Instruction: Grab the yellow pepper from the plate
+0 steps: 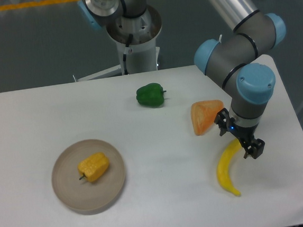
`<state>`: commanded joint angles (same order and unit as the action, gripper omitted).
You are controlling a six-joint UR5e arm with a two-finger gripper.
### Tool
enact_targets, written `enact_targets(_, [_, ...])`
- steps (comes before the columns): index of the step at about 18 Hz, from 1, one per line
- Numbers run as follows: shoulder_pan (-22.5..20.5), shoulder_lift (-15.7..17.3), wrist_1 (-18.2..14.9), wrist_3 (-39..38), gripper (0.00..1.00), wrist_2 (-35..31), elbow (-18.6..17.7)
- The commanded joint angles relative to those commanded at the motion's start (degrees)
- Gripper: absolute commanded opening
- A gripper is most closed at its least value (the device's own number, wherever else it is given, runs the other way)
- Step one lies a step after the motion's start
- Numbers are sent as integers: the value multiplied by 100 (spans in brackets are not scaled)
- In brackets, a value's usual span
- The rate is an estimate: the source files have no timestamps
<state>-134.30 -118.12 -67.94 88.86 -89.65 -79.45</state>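
Observation:
The yellow pepper point(93, 167) lies on the beige plate point(68, 192) at the front left of the table, its dark stem pointing left. My gripper point(242, 137) hangs far to the right, high above the top end of a banana, well away from the plate. Its dark fingers point down and hold nothing; from this angle I cannot tell how wide they stand.
A yellow banana point(228, 171) lies under the gripper at the front right. An orange wedge-shaped piece point(204, 116) sits just left of the gripper. A green pepper point(150, 95) lies at the back centre. The arm's base point(134, 35) stands behind the table.

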Motion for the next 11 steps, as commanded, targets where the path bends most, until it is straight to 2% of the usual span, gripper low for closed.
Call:
enact_targets(7, [9,0,-9,-26,100,0,35])
enact_targets(11, [175,61,-17,-772,100,87,88])
